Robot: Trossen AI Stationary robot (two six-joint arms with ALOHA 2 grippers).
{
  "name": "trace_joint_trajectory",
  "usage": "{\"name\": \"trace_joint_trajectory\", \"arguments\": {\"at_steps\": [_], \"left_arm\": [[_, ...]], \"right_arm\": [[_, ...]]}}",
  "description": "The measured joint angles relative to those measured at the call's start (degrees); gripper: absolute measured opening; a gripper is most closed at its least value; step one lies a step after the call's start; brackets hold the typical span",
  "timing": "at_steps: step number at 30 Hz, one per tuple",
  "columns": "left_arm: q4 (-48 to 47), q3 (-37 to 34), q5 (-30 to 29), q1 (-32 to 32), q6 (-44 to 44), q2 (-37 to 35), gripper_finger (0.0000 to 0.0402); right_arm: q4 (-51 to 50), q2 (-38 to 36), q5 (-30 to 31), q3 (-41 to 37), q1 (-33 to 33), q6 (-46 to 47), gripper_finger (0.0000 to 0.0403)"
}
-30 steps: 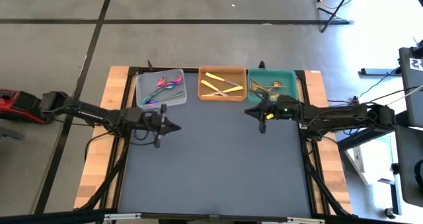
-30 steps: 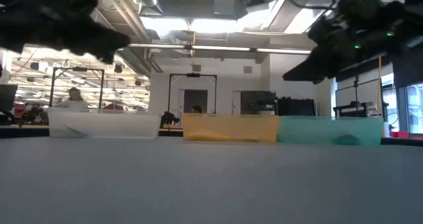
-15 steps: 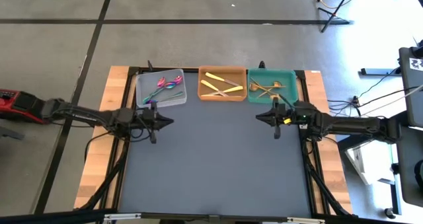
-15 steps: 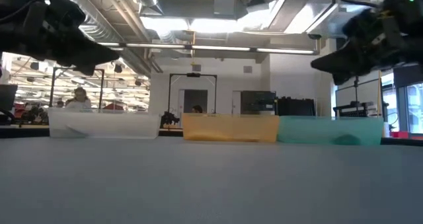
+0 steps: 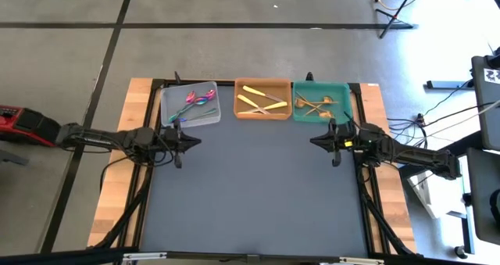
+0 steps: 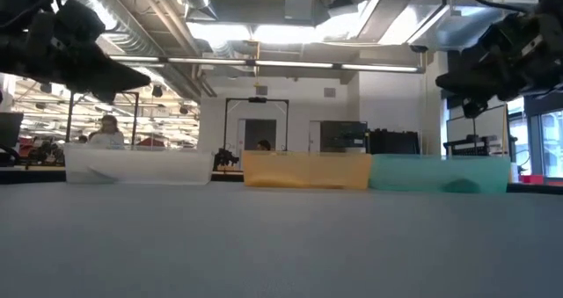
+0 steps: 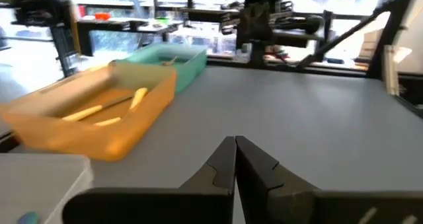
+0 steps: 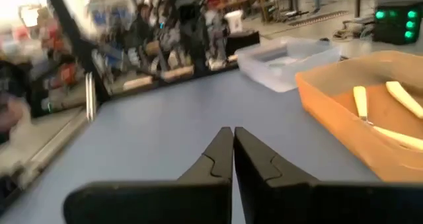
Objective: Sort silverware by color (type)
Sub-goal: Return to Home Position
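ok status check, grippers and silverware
Left gripper shut, empty, left side. Right gripper shut, empty, right side. Silverware all in trays. Nothing in the way.

Silverware in 3 trays, L-R row at table's back edge.
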Motion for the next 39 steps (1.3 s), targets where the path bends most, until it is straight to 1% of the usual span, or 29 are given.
{"name": "trace_joint_trajectory", "arguments": {"at_steps": [2,6,12,18,39], "left_arm": [[-0.4,0.0,-0.7,0.0,-0.5,-1.2,0.0001],[-0.4,0.0,-1.2,0.0,-0.8,-2.6,0.0003],[-0.3,0.0,-2.1,0.0,-0.7,-3.1,0.0004],[-0.3,0.0,-1.9,0.0,-2.0,-3.1,0.0001],[-0.3,0.0,-1.8,0.0,-2.0,-3.1,0.0]], "right_arm": [[0.0,-1.8,1.2,0.0,0.0,2.8,0.0005],[-0.9,-4.6,5.8,0.0,0.0,3.4,0.0005],[-1.7,-3.9,10.1,0.0,0.0,3.2,0.0005],[-1.8,-3.5,10.5,0.0,0.0,1.3,0.0005],[-1.9,-3.6,10.3,0.0,0.0,1.2,0.0005]]}}
